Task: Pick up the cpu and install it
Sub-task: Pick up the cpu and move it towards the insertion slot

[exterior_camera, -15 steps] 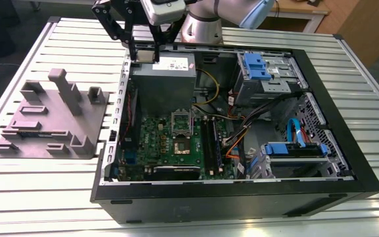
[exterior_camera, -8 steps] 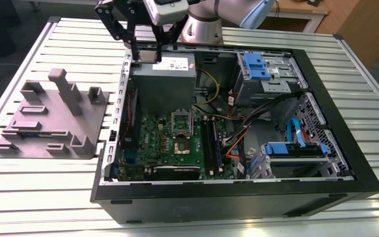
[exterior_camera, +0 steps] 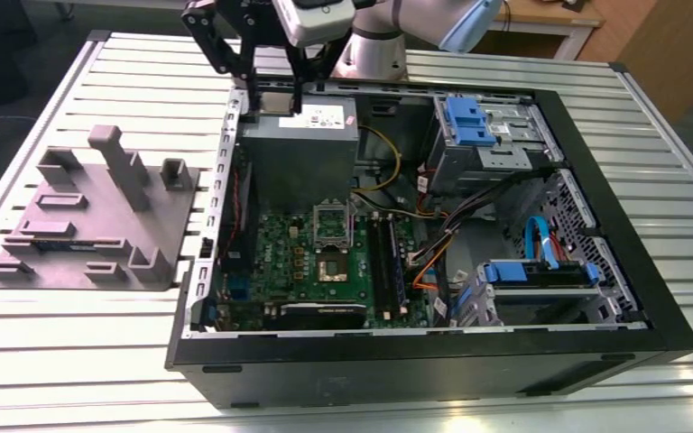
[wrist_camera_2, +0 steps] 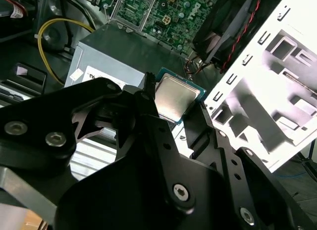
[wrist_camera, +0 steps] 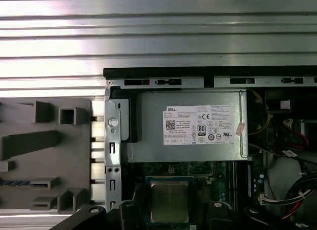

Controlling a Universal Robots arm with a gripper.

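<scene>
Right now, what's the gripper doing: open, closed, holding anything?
Gripper: closed, holding the cpu by its edges between its fingers.

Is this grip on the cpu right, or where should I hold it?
Hold the cpu by two opposite thin edges, coming square onto its flat metal top. It is a thin square plate, and the gripper clamps it that way.

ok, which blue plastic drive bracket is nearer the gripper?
The blue plastic bracket near the grey metal white-labelled box that the gripper hangs above; the other blue bracket sits by the black case's near wall.
</scene>
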